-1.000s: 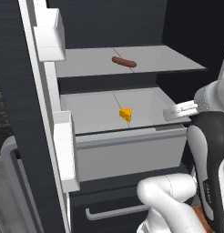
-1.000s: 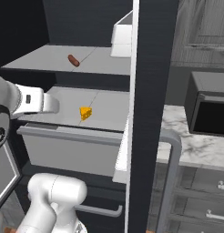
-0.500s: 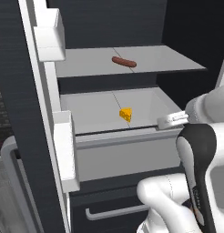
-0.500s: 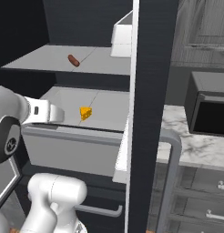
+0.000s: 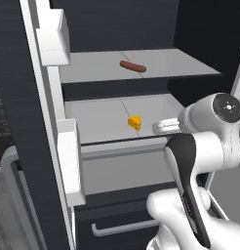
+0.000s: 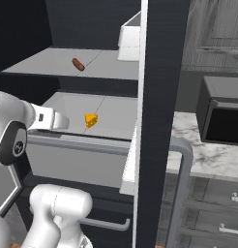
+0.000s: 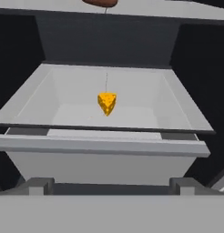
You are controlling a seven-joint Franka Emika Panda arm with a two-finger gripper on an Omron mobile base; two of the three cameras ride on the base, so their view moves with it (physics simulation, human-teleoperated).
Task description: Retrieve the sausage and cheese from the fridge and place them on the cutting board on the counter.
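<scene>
The right base view takes in the marble counter [image 6: 203, 150] past the fridge [image 6: 162, 97] door. The sausage [image 5: 132, 66] lies on the upper shelf [image 5: 166, 66], long axis slanting left-right. The cheese [image 7: 106, 102] sits on the shelf [image 7: 177, 104] below, tip toward the camera, with the jaws spread wide and empty before it.

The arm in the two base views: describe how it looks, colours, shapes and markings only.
The arm is glossy white with rounded, tube-like links. A dark, near-black panel runs along one link like a long inlay. The joint housing is a white drum with a dark grey round cap carrying small white marks. The hand is a white boxy block with small dark marks on its side. No cables show.
</scene>
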